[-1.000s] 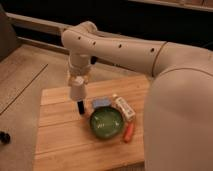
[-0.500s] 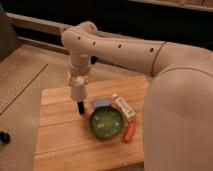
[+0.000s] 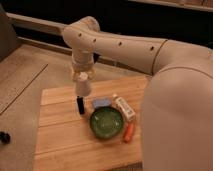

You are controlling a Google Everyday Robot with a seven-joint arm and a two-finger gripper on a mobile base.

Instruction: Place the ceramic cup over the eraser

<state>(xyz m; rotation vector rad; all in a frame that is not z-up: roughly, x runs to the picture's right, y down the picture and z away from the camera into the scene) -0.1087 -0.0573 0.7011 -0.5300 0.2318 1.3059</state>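
Note:
The white ceramic cup [image 3: 83, 88] hangs in the air under the arm's wrist, with my gripper [image 3: 82, 80] shut on it from above. Directly below it, the eraser [image 3: 80, 106], a narrow black block, lies flat on the wooden table [image 3: 57, 137]. The cup's lower edge sits above the eraser's top, and I cannot tell whether they touch. The large cream arm reaches in from the right and hides the table's right side.
A round green bowl [image 3: 107, 123] lies right of the eraser. Behind it are a pale blue flat block [image 3: 101, 103] and a white rectangular box [image 3: 124, 108]. An orange stick-shaped object [image 3: 128, 132] lies at the bowl's right. Bare floor lies left of the table.

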